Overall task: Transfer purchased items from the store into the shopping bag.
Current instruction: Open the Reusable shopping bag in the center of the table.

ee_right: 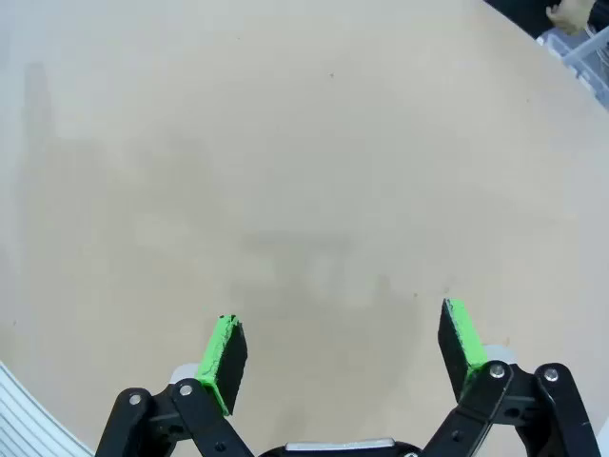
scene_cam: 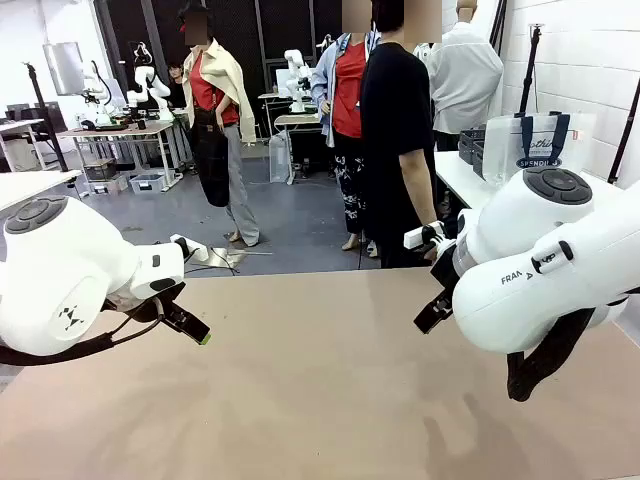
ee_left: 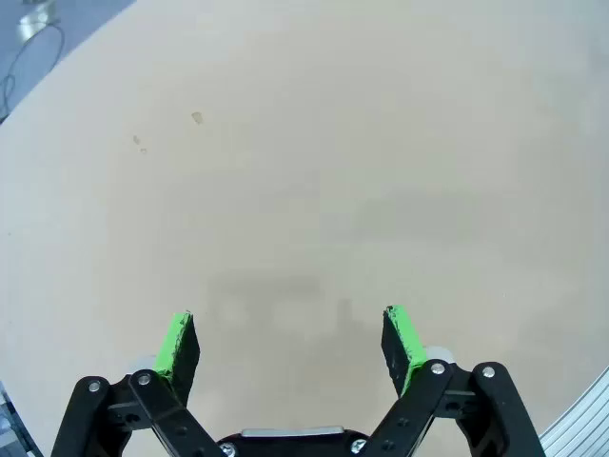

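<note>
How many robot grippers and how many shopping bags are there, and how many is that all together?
grippers: 2 (left gripper and right gripper, both open)
shopping bag: 1
total: 3

The right arm [scene_cam: 560,270] hides the bottom of the shopping bag [scene_cam: 505,150] (lettering too small).

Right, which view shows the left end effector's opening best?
Left wrist view: the left end effector shows its green pads wide apart. Front view gives it side-on, gap unreadable. Right wrist view frames the right end effector.
</note>
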